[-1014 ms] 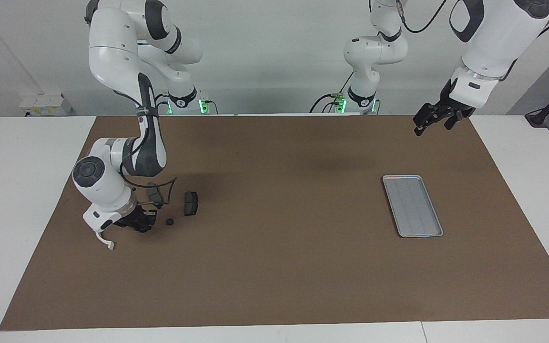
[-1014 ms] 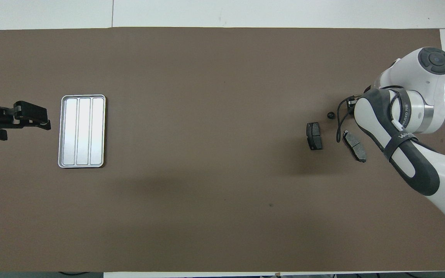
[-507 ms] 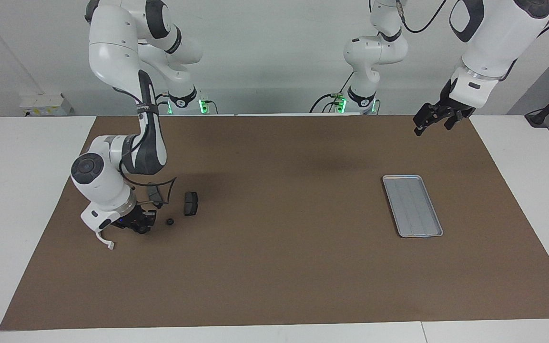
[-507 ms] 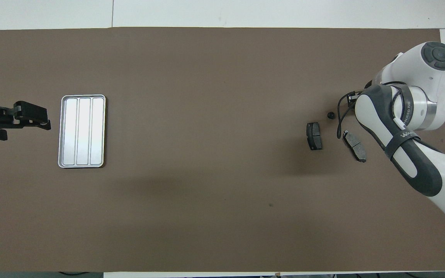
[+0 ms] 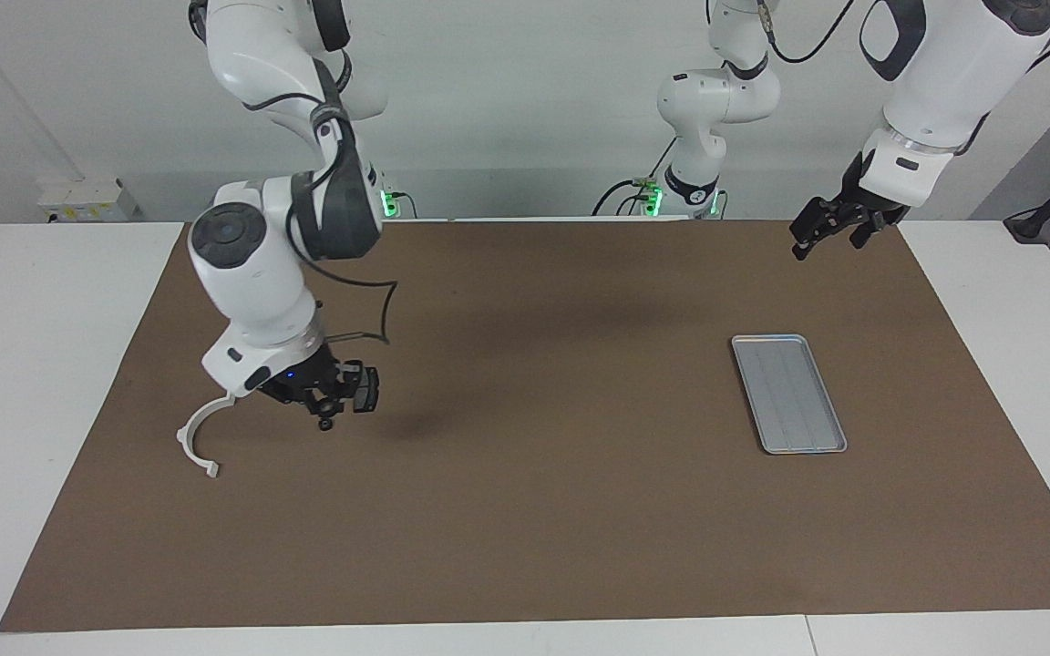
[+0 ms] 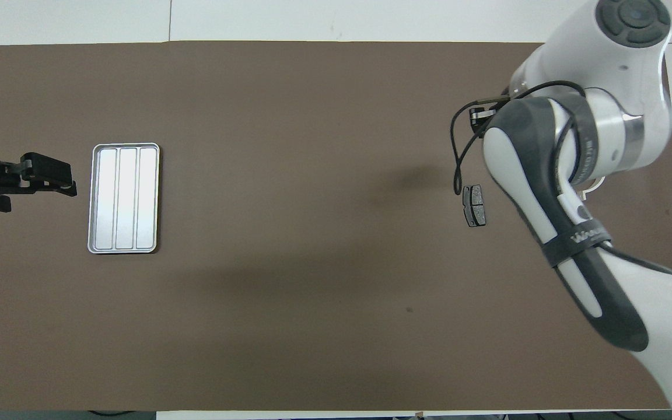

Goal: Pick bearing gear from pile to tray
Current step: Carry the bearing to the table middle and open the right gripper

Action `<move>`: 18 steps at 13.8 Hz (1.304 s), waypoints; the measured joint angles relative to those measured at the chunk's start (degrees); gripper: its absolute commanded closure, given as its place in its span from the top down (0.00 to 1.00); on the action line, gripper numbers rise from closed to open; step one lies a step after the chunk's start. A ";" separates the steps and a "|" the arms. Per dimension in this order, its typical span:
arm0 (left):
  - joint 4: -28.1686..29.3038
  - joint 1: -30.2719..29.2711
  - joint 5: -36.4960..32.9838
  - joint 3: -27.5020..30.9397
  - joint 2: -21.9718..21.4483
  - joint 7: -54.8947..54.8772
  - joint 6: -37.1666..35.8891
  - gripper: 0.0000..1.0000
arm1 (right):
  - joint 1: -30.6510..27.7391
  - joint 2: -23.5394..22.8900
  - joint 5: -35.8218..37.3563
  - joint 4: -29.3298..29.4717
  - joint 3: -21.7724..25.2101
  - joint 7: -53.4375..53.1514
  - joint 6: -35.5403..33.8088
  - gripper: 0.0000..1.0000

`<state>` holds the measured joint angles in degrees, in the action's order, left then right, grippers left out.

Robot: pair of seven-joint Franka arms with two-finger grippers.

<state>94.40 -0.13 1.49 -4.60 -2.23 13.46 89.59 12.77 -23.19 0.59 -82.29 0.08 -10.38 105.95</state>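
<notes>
Work surface: white table [image 5: 33,410], most of it covered by a brown mat [image 5: 525,510]. One small dark speck on the mat [image 6: 409,310], nature unclear. A seam [image 6: 170,20] crosses the bare table edge farthest from the robots. Plain pale wall [image 5: 525,109] at the robots' end. A low white box [image 5: 87,199], possibly a socket strip, sits against it toward the right arm's end.

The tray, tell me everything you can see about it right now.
The tray is a flat, silver-grey rectangle that looks like metal, with rounded corners, a low raised rim and lengthwise ribs splitting its floor into three strips. It lies flat on the brown mat toward the left arm's end of the table. Nothing lies in it and nothing touches it but the mat.
</notes>
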 measured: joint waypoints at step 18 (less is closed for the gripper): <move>0.00 0.00 0.00 0.00 0.00 0.00 0.00 1.00 | 25.28 -5.04 -0.84 -14.14 -0.22 -24.47 21.44 0.00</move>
<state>94.40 -0.13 1.49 -4.60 -2.23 13.46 89.59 38.05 -28.23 -0.25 -96.43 -0.14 -34.85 127.40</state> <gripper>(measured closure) 0.000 0.652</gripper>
